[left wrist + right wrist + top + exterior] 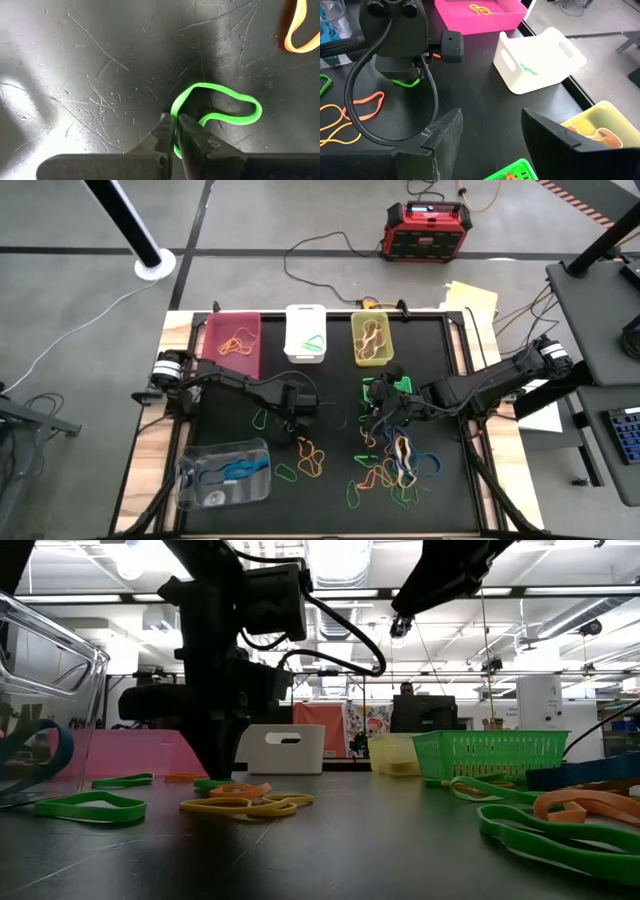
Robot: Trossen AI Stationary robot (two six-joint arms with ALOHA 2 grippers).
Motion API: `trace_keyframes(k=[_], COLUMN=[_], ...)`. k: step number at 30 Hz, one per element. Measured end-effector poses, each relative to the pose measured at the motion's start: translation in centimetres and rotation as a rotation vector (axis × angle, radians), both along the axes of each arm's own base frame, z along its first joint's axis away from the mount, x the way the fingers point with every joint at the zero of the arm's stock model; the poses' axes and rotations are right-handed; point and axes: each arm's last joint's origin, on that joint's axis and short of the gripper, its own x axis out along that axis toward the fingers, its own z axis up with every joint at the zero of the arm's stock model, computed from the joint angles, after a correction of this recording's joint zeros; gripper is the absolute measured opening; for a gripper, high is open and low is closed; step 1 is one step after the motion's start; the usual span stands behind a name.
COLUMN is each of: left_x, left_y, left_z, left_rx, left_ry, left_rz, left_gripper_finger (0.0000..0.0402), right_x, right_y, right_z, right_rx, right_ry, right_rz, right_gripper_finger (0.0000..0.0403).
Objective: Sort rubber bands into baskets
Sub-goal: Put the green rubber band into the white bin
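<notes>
On the table, left to right, as I read my own rig:

Clear bin (222, 472): sits at the near left corner with blue bands in it, so blue looks to have its home there.

Pink bin (233, 346): far left of the back row, holding an orange band; white bin (305, 332) beside it holds a green one, which I judge is where my catch belongs.

Left gripper (175, 131): down on the mat left of centre, fingers (161, 131) pinched tight on a green band (220, 107). I come straight down because a flat loop can only be caught by nipping one strand.

Green band: thin, bright, floppy; one end is squeezed between my tips, the rest lies kinked on the scratched black mat (90, 75), not yet lifted.

Loose bands (390, 465): orange, yellow, green and blue loops tangled near centre-right, unsorted.

Green mesh bin (385, 392): mid-table, just beside my right arm.

Yellow bin (370, 340): right end of the back row, orange bands inside.

Right gripper (487, 137): hangs above the table near the mesh bin, jaws wide and holding nothing, waiting clear of my left.
</notes>
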Motion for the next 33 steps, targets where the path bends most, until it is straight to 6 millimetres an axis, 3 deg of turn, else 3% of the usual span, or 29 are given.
trace_keyframes(k=[7,13,19,25,29,33], left_x=[-0.2,-0.8,-1.4,-1.2,-1.2,-1.1], left_y=[0.2,0.8,3.0,7.4,11.6,15.9], left_z=[1.3,4.5,9.0,13.5,14.3,13.5], left_rx=[0.032,0.1,0.237,0.619,0.64,0.593], left_ry=[-0.05,-0.142,-0.321,-0.493,-0.5,-0.484], left_rz=[-0.019,-0.04,0.017,0.298,0.43,0.57], left_gripper_finger=[0.0,0.0,0.0,0.0,0.0,0.0], right_x=[0.0,0.0,0.0,0.1,0.1,0.1], right_y=[0.0,0.0,0.0,0.0,0.0,0.0], right_z=[0.0,0.0,0.0,0.0,0.0,0.0], right_rx=[0.0,0.001,0.001,0.002,0.003,0.005], right_ry=[-0.001,-0.003,-0.003,-0.007,-0.01,-0.016], right_rz=[0.0,0.0,0.0,0.0,0.0,0.0], right_gripper_finger=[0.0201,0.0201,0.0201,0.0201,0.0201,0.0201])
